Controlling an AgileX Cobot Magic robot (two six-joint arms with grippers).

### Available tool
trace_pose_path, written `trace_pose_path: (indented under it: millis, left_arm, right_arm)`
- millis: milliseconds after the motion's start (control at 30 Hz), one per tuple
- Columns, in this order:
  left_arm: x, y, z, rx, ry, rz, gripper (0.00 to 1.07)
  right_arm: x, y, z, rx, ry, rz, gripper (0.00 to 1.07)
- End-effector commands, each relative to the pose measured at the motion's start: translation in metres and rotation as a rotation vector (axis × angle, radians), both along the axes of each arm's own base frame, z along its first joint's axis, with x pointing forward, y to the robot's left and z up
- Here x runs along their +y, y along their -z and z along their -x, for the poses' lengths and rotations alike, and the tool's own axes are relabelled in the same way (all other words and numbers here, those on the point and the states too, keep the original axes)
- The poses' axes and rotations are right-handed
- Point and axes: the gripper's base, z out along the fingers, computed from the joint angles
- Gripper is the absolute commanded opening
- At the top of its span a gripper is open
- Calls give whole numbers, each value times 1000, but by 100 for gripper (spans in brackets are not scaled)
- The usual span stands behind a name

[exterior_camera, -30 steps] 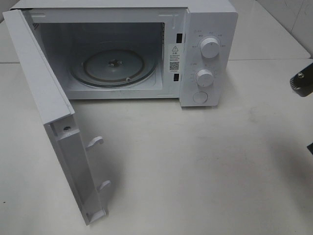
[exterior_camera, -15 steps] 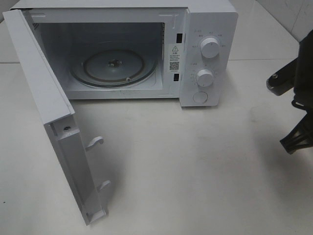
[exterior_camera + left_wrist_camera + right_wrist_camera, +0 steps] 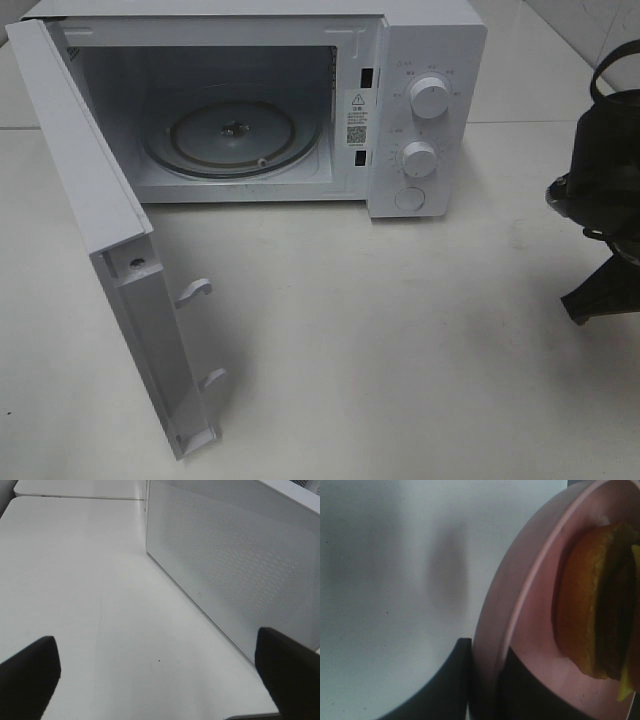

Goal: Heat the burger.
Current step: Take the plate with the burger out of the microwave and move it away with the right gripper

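Observation:
The burger (image 3: 592,605), a golden-brown bun with dark and green layers, lies on a round pink plate (image 3: 530,590) in the right wrist view. My right gripper (image 3: 487,680) is shut on that plate's rim, one dark finger (image 3: 445,685) outside it and one inside. In the high view only the black right arm (image 3: 610,170) shows, at the right edge; plate and burger are out of sight there. My left gripper (image 3: 159,680) is open and holds nothing, low over the white table beside a perforated white microwave panel (image 3: 240,565).
The white microwave (image 3: 430,60) stands at the back with its door (image 3: 90,200) swung wide toward the front left. Its glass turntable (image 3: 232,135) is bare. Two knobs (image 3: 428,98) and a button sit on its right panel.
The right arm has come further into the high view from the right edge, and more of it shows now. The microwave and its door have not moved.

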Motion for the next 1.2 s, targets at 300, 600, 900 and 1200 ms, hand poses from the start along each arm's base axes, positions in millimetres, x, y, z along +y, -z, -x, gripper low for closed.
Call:
trace_pose_path:
  millis: [300,600,900,1200]
  left_arm:
    - [0,0,2,-26,1,7,98]
    - [0,0,2,-26,1,7,98]
    - [0,0,2,-26,1,7,98]
    - [0,0,2,-26,1,7,98]
  right_arm:
    - [-20,14,-23,-34,111,19,7]
    - [-26,25,-54,-38,155,36,11]
    - [-32,47,-67,0,149,61,15]
    - [-28,64,-71,5,135,22,19]
